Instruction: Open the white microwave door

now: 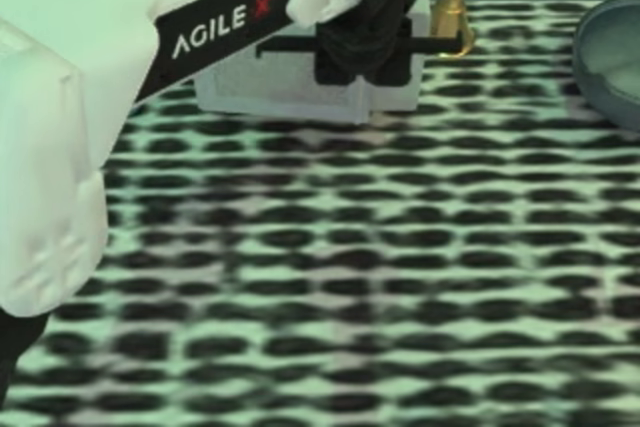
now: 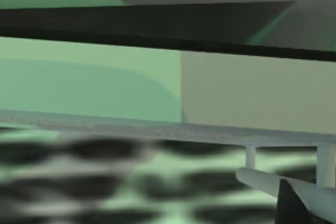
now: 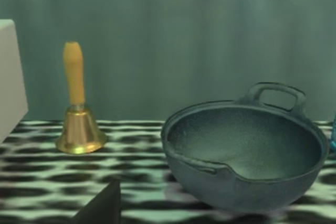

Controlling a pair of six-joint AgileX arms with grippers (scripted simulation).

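The desk [image 1: 330, 277], covered in a black-and-pale-green mottled pattern, filled the near part of the top view. Across its left side reached the white left arm [image 1: 60, 97] with a black band marked AGILE X, stretching toward the boxy pale white microwave [image 1: 400, 87] at the far edge. The left tool [image 1: 365, 47], black, sat right at the microwave's front, over the flat white microwave door [image 1: 290, 92] with its grey speckled mesh window. In the left wrist view that door [image 2: 131, 127] appeared edge-on as a thin grey slab, close against the microwave's body, with its slim pale bar handle [image 2: 278, 182] held off the panel on two short posts. A dark fingertip [image 2: 291, 205] lay against the handle; whether the left tool's fingers were apart or clamped on the handle cannot be told.

Just beside the microwave, toward the top view's right, stood a brass hand bell with a yellow-orange wooden handle [image 1: 455, 7]. Farther from the microwave on that same side, at the picture's edge, sat a dark grey-blue round iron pot with loop handles [image 1: 610, 52]. The right wrist view showed the bell [image 3: 79, 114] between the microwave's white corner [image 3: 10, 77] and the pot [image 3: 244, 156].
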